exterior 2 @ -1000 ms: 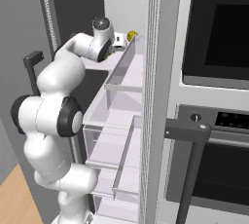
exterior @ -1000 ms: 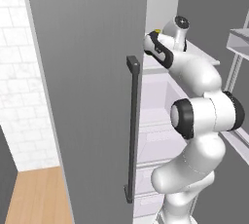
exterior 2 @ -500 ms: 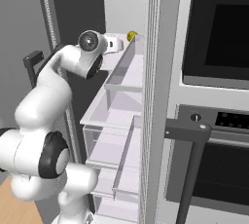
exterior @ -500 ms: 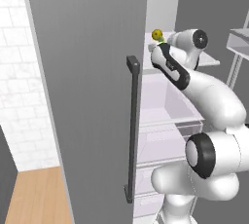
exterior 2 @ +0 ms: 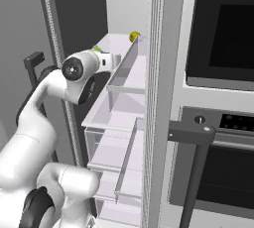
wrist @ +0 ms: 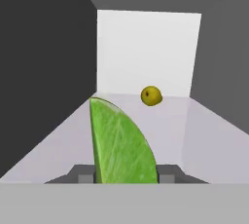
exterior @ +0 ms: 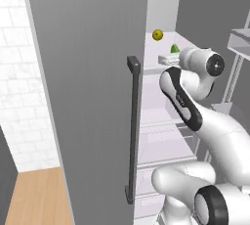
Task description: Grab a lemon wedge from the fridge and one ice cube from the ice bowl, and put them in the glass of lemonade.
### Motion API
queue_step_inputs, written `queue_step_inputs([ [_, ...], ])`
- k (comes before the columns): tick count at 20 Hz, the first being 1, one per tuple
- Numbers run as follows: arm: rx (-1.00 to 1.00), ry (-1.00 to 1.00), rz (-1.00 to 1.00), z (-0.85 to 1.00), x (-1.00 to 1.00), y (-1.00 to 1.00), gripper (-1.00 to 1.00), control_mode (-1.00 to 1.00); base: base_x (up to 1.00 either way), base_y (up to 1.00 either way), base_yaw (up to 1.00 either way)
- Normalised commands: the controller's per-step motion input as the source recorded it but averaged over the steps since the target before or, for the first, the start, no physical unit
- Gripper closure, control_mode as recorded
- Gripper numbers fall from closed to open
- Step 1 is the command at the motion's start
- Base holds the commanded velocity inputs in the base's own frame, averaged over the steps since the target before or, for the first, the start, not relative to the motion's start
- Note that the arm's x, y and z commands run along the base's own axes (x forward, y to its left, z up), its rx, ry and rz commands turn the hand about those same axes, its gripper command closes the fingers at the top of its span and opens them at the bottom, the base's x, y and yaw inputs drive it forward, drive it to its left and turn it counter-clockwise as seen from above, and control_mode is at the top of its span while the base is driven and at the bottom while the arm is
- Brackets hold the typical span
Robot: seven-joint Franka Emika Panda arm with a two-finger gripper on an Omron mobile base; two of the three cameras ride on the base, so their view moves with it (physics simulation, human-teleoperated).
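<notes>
The fridge (exterior: pixel 88 97) stands open, and my arm reaches onto its upper white shelf (wrist: pixel 58 145). A green, upright lemon wedge (wrist: pixel 121 140) rises between my two finger tips, which press against its sides, so my gripper (wrist: pixel 125 174) is shut on it. From the left base view the gripper (exterior: pixel 168 58) is near the shelf's front, with the wedge (exterior: pixel 175 49) showing just above it. The right base view has the gripper (exterior 2: pixel 115 58) beside the wedge (exterior 2: pixel 96 48). The ice bowl and the glass of lemonade are out of view.
A small round yellow fruit (wrist: pixel 151 96) lies at the back of the same shelf. The open door with its dark bar handle (exterior: pixel 132 131) stands left of the arm. The other door's bins (exterior 2: pixel 129 73) lie right of it. A wall oven (exterior 2: pixel 223 33) and its handle (exterior 2: pixel 191 133) are further right.
The arm has swung and the hand has drawn back from deep on the shelf toward its front. The fingers have narrowed onto the wedge.
</notes>
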Motion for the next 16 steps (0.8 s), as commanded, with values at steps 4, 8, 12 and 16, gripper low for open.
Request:
queue_step_inputs([
  [4,0.04,0.49,-0.08,0.21,-1.0,0.0,1.0,-1.0,0.0,0.0,0.0],
  [8,0.0,0.61,-0.08,0.07,-1.0,0.06,1.0,-1.0,0.0,0.0,0.0],
  [12,0.0,0.47,-0.02,-0.5,-0.99,0.0,1.0,-1.0,0.0,0.0,0.0],
  [16,0.0,0.09,0.0,-0.42,-0.76,0.0,1.0,-1.0,0.0,0.0,0.0],
])
